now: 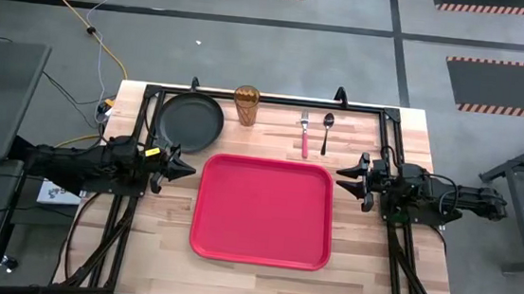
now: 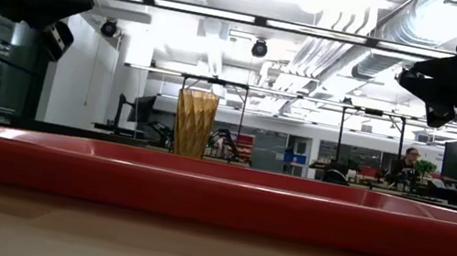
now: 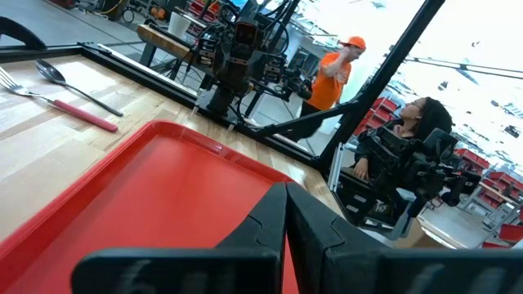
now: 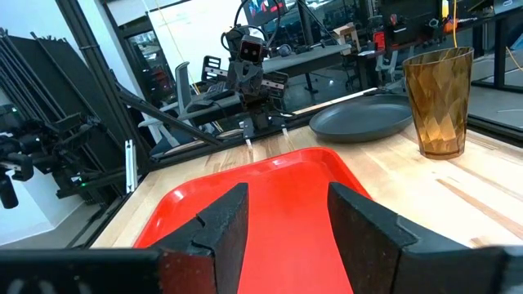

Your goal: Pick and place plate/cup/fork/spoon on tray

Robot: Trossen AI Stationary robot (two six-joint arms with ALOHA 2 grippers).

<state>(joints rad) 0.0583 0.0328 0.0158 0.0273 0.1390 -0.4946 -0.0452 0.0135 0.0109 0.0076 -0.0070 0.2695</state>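
While the bright red rectangular plastic tray (image 1: 264, 211) sits bare mid-surface | left hand (image 1: 182, 167) closed at its left edge | right hand (image 1: 345, 174) open at its right edge

Both arms are matt black throughout, built of chunky, angular segments. The left gripper (image 1: 187, 169) carries a small yellow marking behind its fingers. The right gripper (image 1: 343, 172) has looping black cables near its wrist. Fingers (image 4: 364, 220) are dark, wedge-shaped, tapering.

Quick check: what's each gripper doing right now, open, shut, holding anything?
Left gripper: shut, holding nothing, at the tray's left edge.
Right gripper: open, holding nothing, at the tray's right edge.
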